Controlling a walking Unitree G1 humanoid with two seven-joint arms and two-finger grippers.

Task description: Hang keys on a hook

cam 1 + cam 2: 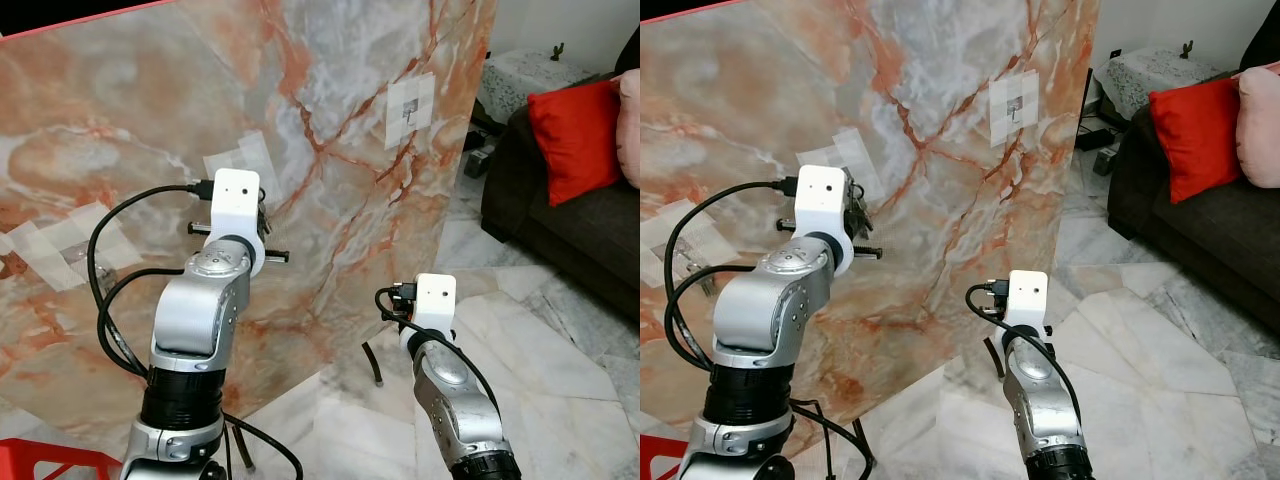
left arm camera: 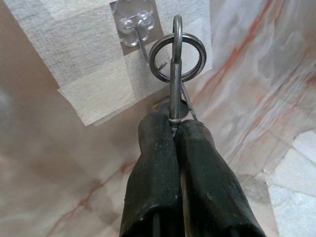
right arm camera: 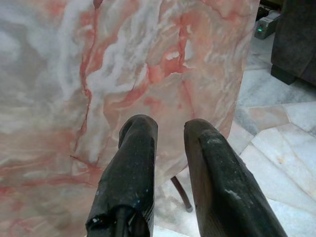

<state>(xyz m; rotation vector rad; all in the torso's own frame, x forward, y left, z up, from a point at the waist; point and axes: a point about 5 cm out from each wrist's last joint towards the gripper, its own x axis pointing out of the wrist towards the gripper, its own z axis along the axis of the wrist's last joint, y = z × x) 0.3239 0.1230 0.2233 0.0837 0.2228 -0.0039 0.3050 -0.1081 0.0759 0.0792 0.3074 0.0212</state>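
Against the upright marble-patterned board, at left centre of the left eye view, the left gripper is raised close to a patch of translucent tape. Its two black fingers are pressed together, pinching the shank of a slim metal key. A round steel key ring is threaded through the key's looped head and sits in the upper middle of the left wrist view. Just beside it, at upper left of centre, a clear plastic adhesive hook with a thin wire prong is stuck on the tape. The ring appears to overlap the prong's tip, though whether it is already threaded on I cannot tell.

Lower right in the left eye view, the right gripper hangs idle with its fingers spread apart, pointing at the board's lower edge and the pale tiled floor. A dark sofa with a red cushion stands at far right.

The step in hand looks like the final approach. Next, the ring must slip fully over the prong, then the pinch can ease so the key hangs free.
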